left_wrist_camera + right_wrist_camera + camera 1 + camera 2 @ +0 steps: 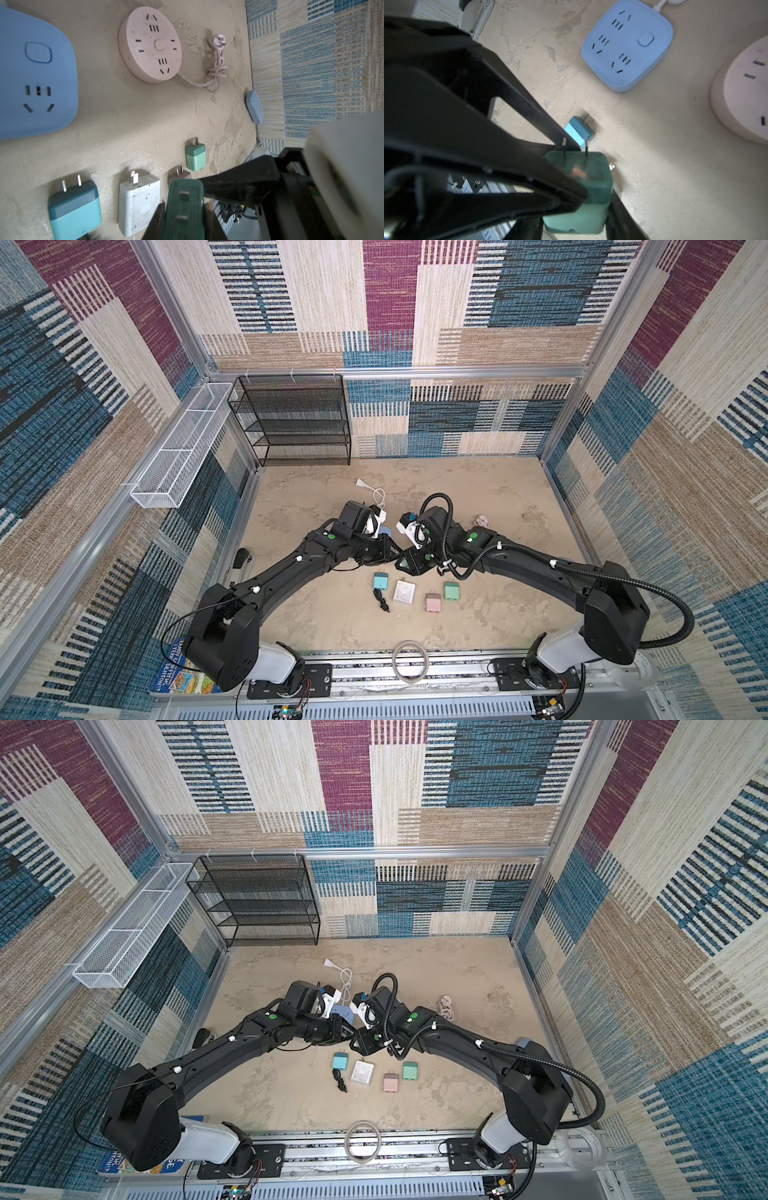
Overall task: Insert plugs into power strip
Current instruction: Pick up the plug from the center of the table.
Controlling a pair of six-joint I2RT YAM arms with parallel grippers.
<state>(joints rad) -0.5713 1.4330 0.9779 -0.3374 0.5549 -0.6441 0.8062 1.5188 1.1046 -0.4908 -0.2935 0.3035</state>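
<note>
My left gripper (pixel 185 205) and right gripper (pixel 575 212) both clamp one mint green plug (pixel 593 187) near the blue power strip (pixel 627 45)

The mottled beige table (pixel 478 614) carries 4 plugs in a loose row on the robot's side, lying flat and apart: a teal plug (pixel 380 580) with a black cord (pixel 381 600), a white plug (pixel 404 592), a pink plug (pixel 433 603) and a mint green plug (pixel 451 590). Farther back lie a blue power strip (pixel 627 45), a round pink power strip (pixel 150 44) with its knotted pink cord (pixel 216 70), and a white cord (pixel 376 493).
</note>
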